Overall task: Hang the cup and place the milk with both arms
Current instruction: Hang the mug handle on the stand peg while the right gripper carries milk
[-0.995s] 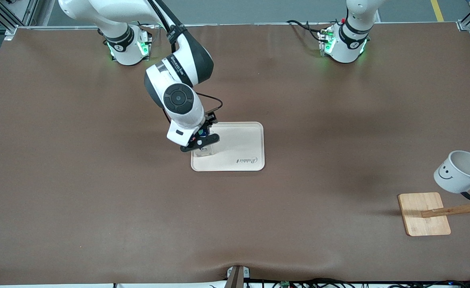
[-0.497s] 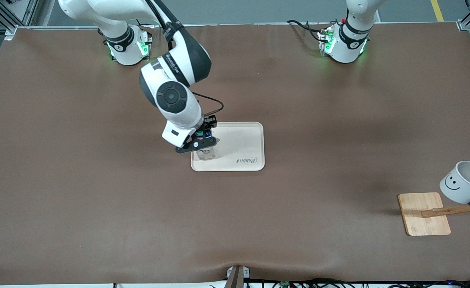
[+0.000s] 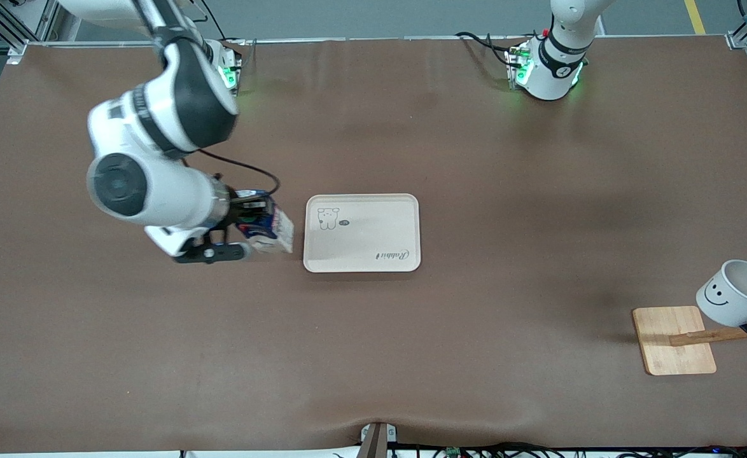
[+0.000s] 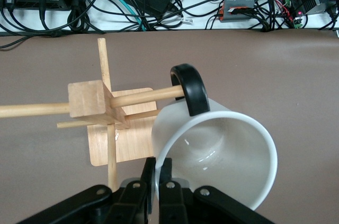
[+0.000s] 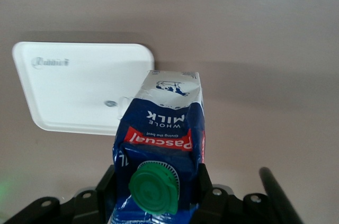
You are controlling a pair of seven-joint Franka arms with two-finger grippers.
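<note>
We see the right gripper (image 3: pixel 256 230) clamped on the milk (image 3: pixel 265 228), its two fingers pressed against the sides of the dark blue carton just below the green cap (image 5: pixel 155 189), as the right wrist view shows. The carton is held up in the air and tilted, over the brown table (image 3: pixel 373 356) just beside the edge of the cream tray (image 3: pixel 373 216) that faces the right arm's end; it does not touch the tray. The right arm (image 3: pixel 157 159) comes from its base at the top of the front view and bends down toward that spot, its wrist turned sideways so the carton points toward the tray. At the left arm's end of the table, the left gripper (image 4: pixel 158 173) pinches the rim of the cup (image 4: pixel 222 155) between nearly closed fingers, one inside the wall and one outside. The cup (image 3: pixel 733 292) is tipped, its opening facing up and sideways, smiley face toward the tray. In the left wrist view its black handle (image 4: pixel 189 87) is looped around the end of a horizontal peg (image 4: pixel 143 97) of the wooden rack (image 4: pixel 90 99), which rises from a small bamboo base (image 3: pixel 672 340). Both arms' bases show in the front view.
</note>
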